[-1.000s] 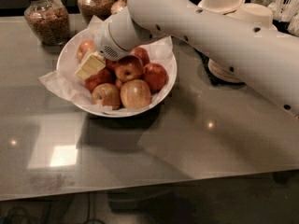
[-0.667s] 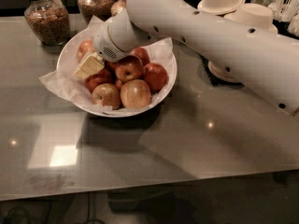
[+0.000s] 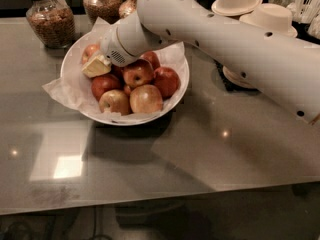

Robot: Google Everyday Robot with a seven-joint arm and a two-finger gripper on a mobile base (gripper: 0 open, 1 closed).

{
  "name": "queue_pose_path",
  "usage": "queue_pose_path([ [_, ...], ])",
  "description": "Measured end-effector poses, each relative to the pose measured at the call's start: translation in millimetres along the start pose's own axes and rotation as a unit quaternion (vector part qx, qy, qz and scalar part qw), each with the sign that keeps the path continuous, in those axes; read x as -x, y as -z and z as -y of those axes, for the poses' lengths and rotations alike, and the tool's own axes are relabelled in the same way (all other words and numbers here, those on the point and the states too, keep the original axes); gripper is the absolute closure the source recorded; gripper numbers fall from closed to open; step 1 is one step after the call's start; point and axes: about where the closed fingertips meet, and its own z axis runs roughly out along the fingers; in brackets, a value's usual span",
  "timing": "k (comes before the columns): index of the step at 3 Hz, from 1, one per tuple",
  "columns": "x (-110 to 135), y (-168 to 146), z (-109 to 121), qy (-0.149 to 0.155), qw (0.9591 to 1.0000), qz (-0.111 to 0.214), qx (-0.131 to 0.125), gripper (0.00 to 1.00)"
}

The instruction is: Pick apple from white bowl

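The white bowl (image 3: 177,91) stands on the table at upper left, lined with crinkled white paper and holding several apples. The apple (image 3: 89,52), orange-red with a pale patch, lies at the bowl's back left and is partly hidden by the gripper. My gripper (image 3: 96,65) reaches into the bowl from the right, at the end of the thick white arm (image 3: 225,39). Its cream-coloured tip lies against the front of that apple. Deep red apples (image 3: 138,72) and two paler yellow-orange ones (image 3: 146,98) fill the rest of the bowl.
Glass jars (image 3: 50,19) of nuts stand behind the bowl at the back left. Stacks of beige paper bowls (image 3: 272,16) stand at the back right, behind the arm. The glossy grey table (image 3: 165,159) stretches toward the front edge.
The gripper has partly closed inside the bowl. The apples and the bowl have not moved.
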Motion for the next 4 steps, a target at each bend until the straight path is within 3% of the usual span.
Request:
queue_pose_path([
  [1, 0, 0, 0, 0.000, 1.0000, 0.000, 0.000, 0.94],
  [2, 11, 3, -3, 0.006, 0.9995, 0.016, 0.025, 1.00],
  [3, 39, 15, -6, 0.024, 0.9962, 0.054, 0.064, 1.00],
  [4, 79, 52, 3, 0.053, 0.9887, 0.114, 0.083, 1.00],
])
